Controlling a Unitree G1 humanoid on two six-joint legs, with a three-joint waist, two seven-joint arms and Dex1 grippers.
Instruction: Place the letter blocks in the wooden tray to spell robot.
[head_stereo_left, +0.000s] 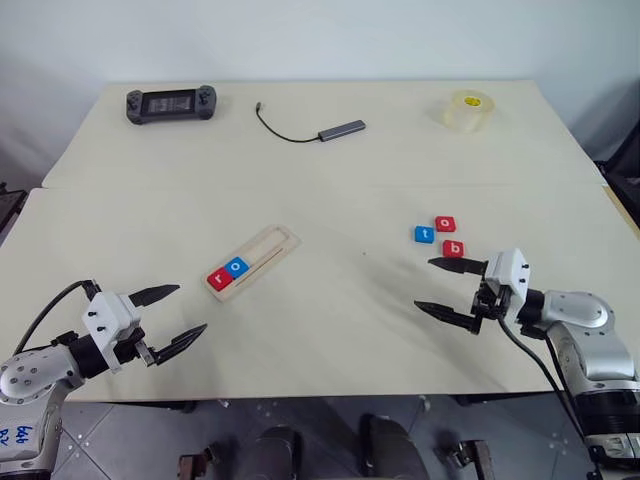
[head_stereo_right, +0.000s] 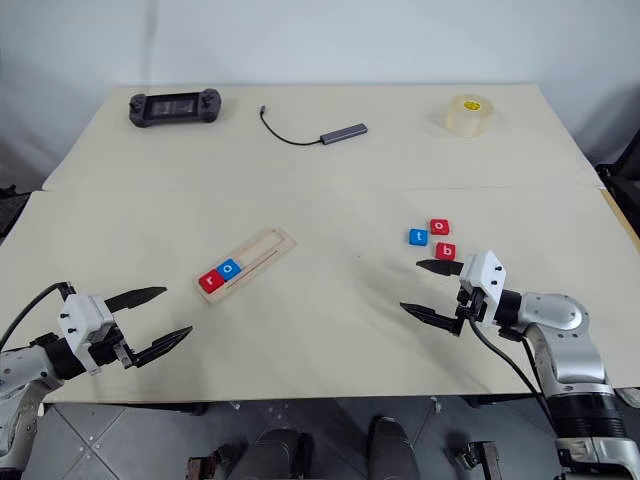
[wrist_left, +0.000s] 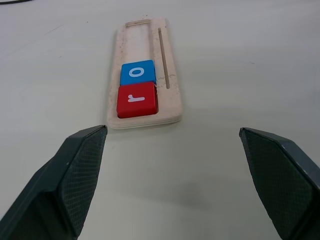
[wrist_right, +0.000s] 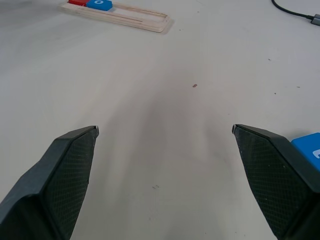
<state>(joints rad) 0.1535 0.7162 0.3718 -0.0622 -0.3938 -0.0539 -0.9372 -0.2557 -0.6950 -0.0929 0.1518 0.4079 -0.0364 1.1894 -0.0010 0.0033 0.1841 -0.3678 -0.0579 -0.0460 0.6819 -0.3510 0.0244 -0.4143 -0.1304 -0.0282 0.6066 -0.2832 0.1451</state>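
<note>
Pale cream tabletop (head_stereo_left: 330, 330) runs back to a white wall, with a game console (head_stereo_left: 170, 103), a cable adapter (head_stereo_left: 341, 129) and a roll of tape (head_stereo_left: 468, 110) along the far side. Taking the wooden tray (head_stereo_left: 270, 246) as the landmark: it lies slantwise near the middle, light wood with rounded corners and a long shallow groove. Its near end already holds a red r block (head_stereo_left: 218, 279) and a blue o block (head_stereo_left: 237, 266), touching each other; the rest of the groove is bare. Well to the right of the tray sit a blue t block (head_stereo_left: 424, 234), a red o block (head_stereo_left: 446, 223) and a red b block (head_stereo_left: 453, 248), clustered but apart.

Left hand (head_stereo_left: 182, 312) hovers near the tray's filled end, jaws wide and empty. Right hand (head_stereo_left: 440, 285) hovers just beside the cluster, also spread wide and empty.

Next letter should be b. The right hand would do well to come down squarely over that block alone, avoiding the t beside it, then seat it snug against the blue o.
</note>
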